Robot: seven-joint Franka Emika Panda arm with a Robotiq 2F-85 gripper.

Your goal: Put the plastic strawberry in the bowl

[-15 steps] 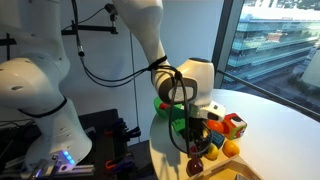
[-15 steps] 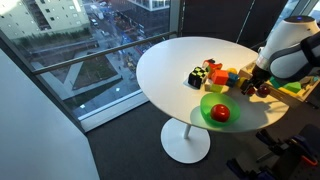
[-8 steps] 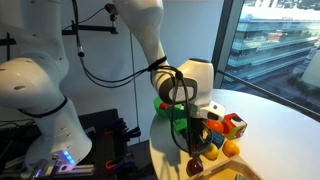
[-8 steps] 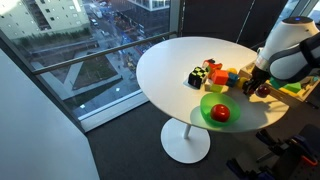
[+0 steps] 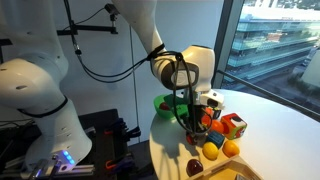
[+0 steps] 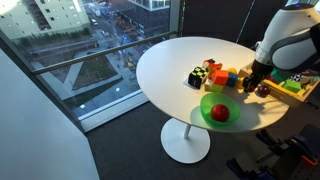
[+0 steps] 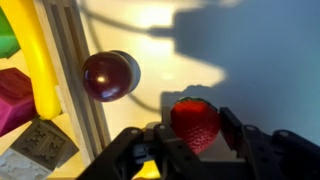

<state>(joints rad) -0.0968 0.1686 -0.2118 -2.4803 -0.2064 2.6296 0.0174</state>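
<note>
In the wrist view the plastic strawberry, bright red with a green top, sits between my gripper's two dark fingers, which are shut on it above the pale table. The gripper hangs over the pile of toy fruits in an exterior view, and the strawberry itself is hard to make out there. The green bowl stands at the table's near edge, to the left of the gripper, and holds a red round fruit. Part of the bowl shows behind the arm.
A dark maroon fruit lies just beyond the strawberry, next to a wooden tray edge. Yellow and orange fruits and coloured blocks crowd the table. The table's rim is close.
The jaws have closed on the strawberry, and the arm has risen from the fruit pile with it. The maroon fruit now shows uncovered below the gripper.
</note>
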